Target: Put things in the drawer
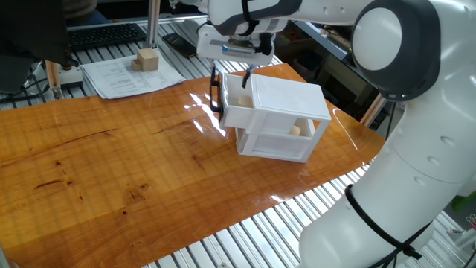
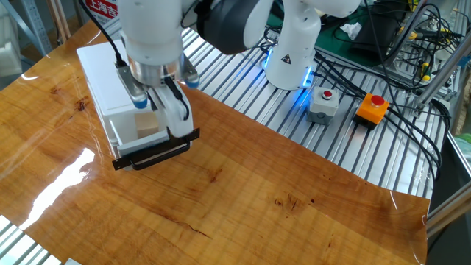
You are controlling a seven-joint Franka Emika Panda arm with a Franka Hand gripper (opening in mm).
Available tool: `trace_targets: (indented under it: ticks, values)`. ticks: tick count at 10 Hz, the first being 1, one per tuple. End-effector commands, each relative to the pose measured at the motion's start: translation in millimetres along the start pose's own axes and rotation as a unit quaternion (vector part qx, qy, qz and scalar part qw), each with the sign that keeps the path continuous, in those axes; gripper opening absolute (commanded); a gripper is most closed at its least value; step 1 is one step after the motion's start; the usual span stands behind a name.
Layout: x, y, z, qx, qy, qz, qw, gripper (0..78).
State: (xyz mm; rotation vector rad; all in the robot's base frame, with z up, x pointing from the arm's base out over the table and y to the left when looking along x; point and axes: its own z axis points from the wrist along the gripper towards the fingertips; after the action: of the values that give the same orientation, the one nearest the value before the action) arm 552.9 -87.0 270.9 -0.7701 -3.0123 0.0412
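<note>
Drawer (image 1: 236, 104) pulled out of white cabinet (image 1: 286, 112), black bar handle (image 2: 156, 152) facing away from the cabinet body. Cabinet near the table (image 1: 111, 171) edge on the robot-base side, toward the far corner in one fixed view. One wooden cube (image 2: 148, 124) lying in the open drawer, partly masked by the gripper in the other fixed view; in one fixed view only a tan sliver (image 1: 243, 99) showing over the drawer wall. Second cube (image 1: 296, 130) visible in the lower cabinet compartment through the open side, half hidden by the frame. Third cube (image 1: 147, 59) well apart, on papers (image 1: 130, 74) at the far table edge, beside a keyboard (image 1: 104, 34). Gripper (image 1: 233, 73) just above the drawer, near the handle end, fingers (image 2: 176, 114) spread, nothing between them, jaws parted. Cannot tell whether fingertips touch the drawer rim: one fingertip overlaps the handle zone in both views. Arm body cut off at top of both frames; large white link fills the right side of one fixed view and hides the table corner behind it. Drawer interior behind the gripper not visible in the other fixed view. Glare patches on the varnished tabletop next to the cabinet wash out the surface there. Red button box (image 2: 372, 107) and grey button box (image 2: 324, 103) off the table on the slatted surface.
</note>
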Motion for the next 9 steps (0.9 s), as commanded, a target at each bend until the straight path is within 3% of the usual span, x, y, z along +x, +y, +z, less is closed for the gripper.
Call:
trace_targets:
  ticks: [1,9]
  values:
    - [1.7,19.0,1.5,-0.001,-0.003,0.026,0.9997,77.4]
    - [-0.2,49.1,5.9,-0.006,-0.004,0.056,0.9984,77.4]
